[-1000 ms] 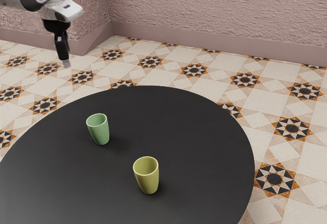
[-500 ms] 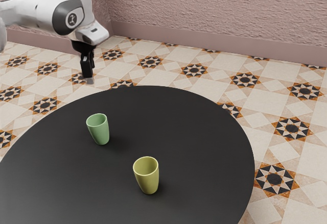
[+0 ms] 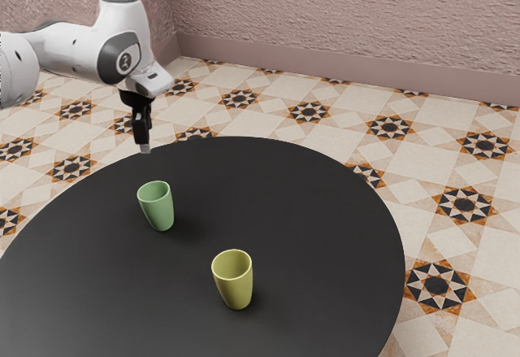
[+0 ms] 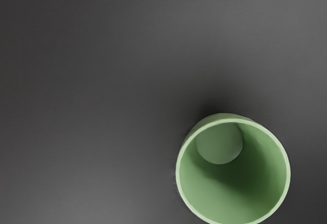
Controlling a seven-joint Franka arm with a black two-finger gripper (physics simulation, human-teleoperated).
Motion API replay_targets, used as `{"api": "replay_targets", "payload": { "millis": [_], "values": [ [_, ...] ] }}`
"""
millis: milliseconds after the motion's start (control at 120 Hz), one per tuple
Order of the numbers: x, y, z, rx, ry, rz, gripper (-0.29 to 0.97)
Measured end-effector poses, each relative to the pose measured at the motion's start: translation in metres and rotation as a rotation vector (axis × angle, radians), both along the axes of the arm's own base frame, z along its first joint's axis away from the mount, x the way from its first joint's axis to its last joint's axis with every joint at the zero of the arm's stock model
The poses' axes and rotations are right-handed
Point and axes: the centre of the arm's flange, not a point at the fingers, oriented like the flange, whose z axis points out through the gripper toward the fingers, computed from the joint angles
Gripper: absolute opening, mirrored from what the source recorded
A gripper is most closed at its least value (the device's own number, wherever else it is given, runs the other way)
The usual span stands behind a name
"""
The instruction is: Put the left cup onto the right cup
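Exterior view: the pincer (image 3: 144,144) is coming down from 10 o'clock, now hanging empty above the green cup (image 3: 155,205), its opening impossible to tell. Both cups are sitting unmoved on the table (image 3: 325,211), the yellow cup (image 3: 232,278) well apart at 4 o'clock. Wrist view: the green cup (image 4: 232,183) is showing its open mouth near the hand, so the grasp approach is likely closing in.

— Where's the arm (image 3: 73,48)?
— It comes in from the exterior view's left, white, stretched nearly level; the wrist bends downward.
— And the gripper (image 3: 144,144)?
— Black, slim; it hangs below the wrist, pointing almost straight down.
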Motion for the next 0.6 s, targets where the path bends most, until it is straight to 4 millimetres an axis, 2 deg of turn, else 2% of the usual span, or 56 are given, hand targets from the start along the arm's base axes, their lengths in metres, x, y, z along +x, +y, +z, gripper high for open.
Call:
{"api": "replay_targets", "payload": {
  "millis": [308, 600],
  "values": [
    [0.008, 0.003, -0.039, -0.022, 0.020, -0.014, 0.68],
    [0.009, 0.015, -0.077, -0.034, 0.050, -0.010, 0.68]
  ]
}}
